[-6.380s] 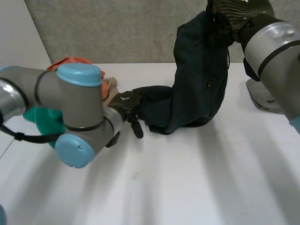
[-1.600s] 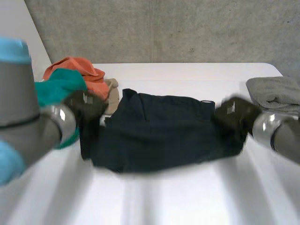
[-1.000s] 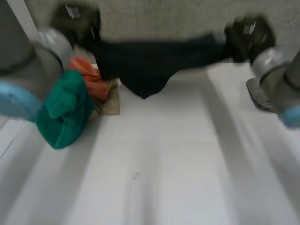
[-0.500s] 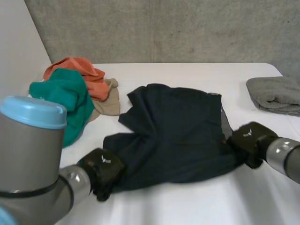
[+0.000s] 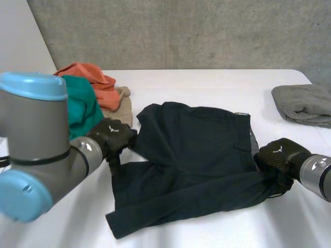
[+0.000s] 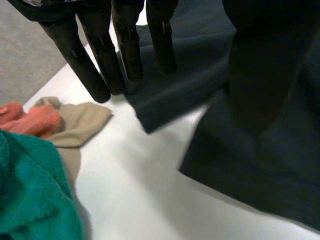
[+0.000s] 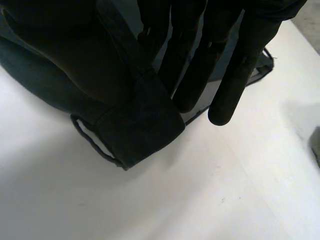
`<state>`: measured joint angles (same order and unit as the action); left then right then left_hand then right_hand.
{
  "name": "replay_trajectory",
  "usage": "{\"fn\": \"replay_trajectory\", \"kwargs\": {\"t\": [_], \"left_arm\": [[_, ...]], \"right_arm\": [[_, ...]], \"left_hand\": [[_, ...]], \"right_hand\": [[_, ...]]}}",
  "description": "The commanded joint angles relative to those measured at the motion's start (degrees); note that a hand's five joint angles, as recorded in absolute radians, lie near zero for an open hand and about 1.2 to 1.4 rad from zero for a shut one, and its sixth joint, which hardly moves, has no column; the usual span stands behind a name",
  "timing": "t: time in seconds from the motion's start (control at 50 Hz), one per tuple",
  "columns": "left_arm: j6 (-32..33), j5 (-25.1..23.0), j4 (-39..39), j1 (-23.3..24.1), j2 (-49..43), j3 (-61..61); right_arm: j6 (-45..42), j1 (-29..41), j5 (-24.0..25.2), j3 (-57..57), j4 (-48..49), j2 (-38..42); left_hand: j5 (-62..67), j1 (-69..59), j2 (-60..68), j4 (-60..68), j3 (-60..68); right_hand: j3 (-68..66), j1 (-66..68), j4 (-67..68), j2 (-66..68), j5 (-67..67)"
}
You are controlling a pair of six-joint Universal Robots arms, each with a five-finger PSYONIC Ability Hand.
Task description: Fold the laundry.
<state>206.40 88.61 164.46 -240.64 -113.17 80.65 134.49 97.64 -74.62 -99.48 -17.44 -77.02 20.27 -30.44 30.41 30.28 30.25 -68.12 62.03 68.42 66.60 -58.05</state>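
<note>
Moved: left hand [image 5: 113,137] now sits farther back along the left edge of the dark shorts [image 5: 196,155] than half a second ago. It is away from the near left corner, which lies free on the tabletop [image 5: 207,82]. The right hand [image 5: 279,154] is about where it was.
Shorts: spread across the middle of the tabletop, rumpled, with the waistband towards the right hand and the near edge folded over in a long ridge.
Left hand: at the shorts' left edge, with fingers [image 6: 125,45] straight and spread, tips over the cloth's edge, gripping nothing.
Right hand: on the right end of the shorts at the waistband corner, where straight fingers [image 7: 190,65] and thumb pinch the waistband between them.
Pile: green cloth [image 5: 85,111], orange cloth [image 5: 90,75] and beige cloth [image 5: 123,103] heaped together behind the left hand, the beige one just beside the shorts.
Far right: grey cloth [image 5: 302,103], folded, lying apart from the shorts.
</note>
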Motion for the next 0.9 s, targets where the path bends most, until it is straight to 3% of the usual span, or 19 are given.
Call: {"fn": "replay_trajectory", "kwargs": {"t": [0.02, 0.12, 0.4, 0.56, 0.62, 0.7, 0.72, 0.78, 0.8, 0.86, 0.9], "left_arm": [[0.58, -5.2, 3.5, -2.99, -9.69, -7.43], [0.76, -9.86, 4.99, -4.31, -16.19, -13.58], [5.5, -7.84, 4.91, -3.09, -26.05, -24.05], [8.49, -4.94, 4.82, -1.07, -29.12, -26.51], [9.81, -3.19, 5.17, -0.36, -29.3, -27.13], [12.26, 3.56, 5.17, 0.6, -27.55, -26.95], [13.31, 8.28, 5.17, 1.39, -26.59, -26.52], [15.25, 16.56, 4.91, 2.71, -25.53, -26.07], [16.91, 21.9, 4.38, 3.5, -25.26, -25.9], [19.82, 28.78, 2.02, 5.34, -23.86, -24.59], [20.0, 28.55, 1.83, 6.14, -23.24, -23.88]], "right_arm": [[1.48, 0.62, -0.18, -0.8, 0.92, 0.29], [1.39, 1.23, -0.26, -1.76, 1.71, 0.29], [1.74, 0.36, 0.09, -3.35, 2.67, -0.67], [1.74, -0.35, 0.35, -4.4, 3.29, -1.47], [1.83, -0.61, 0.7, -4.84, 3.55, -1.82], [1.83, -0.7, 0.97, -5.19, 3.55, -2.34], [1.83, -0.52, 1.05, -5.45, 3.55, -2.61], [1.83, -0.35, 1.14, -5.63, 3.55, -2.87], [1.83, 0.0, 1.14, -5.72, 3.55, -2.96], [1.83, 0.88, 1.06, -5.81, 3.38, -3.05], [1.83, 1.5, 0.88, -5.81, 3.47, -3.05]], "left_hand": [[8.71, -8.53, 8.56, 8.69, 8.73], [9.55, -9.38, 9.41, 9.54, 9.57], [10.05, -9.88, 9.91, 10.04, 10.07], [23.5, -23.32, 23.36, 23.48, 23.52], [49.65, -49.48, 49.51, 49.64, 49.67], [49.73, -49.56, 49.59, 49.72, 49.75], [49.73, -49.56, 49.59, 49.72, 49.75], [49.73, -49.56, 49.59, 49.72, 49.75], [49.73, -49.56, 49.59, 49.72, 49.75], [49.73, -49.56, 49.59, 49.72, 49.75], [49.73, -49.56, 49.59, 49.72, 49.75]], "right_hand": [[-11.88, 17.97, 11.58, 13.4, -11.95], [-11.88, 17.97, 11.58, 13.4, -11.95], [-11.88, 17.97, 11.58, 13.4, -11.95], [-11.88, 17.97, 11.58, 13.4, -11.95], [-11.88, 17.97, 11.58, 13.4, -11.95], [-11.88, 17.97, 11.58, 13.4, -11.95], [-11.88, 17.97, 11.58, 13.4, -11.95], [-11.88, 17.97, 11.58, 13.4, -11.95], [-11.88, 17.97, 11.58, 13.4, -11.95], [-11.88, 17.97, 11.58, 13.4, -11.95], [-11.88, 17.97, 11.58, 13.4, -11.95]]}}
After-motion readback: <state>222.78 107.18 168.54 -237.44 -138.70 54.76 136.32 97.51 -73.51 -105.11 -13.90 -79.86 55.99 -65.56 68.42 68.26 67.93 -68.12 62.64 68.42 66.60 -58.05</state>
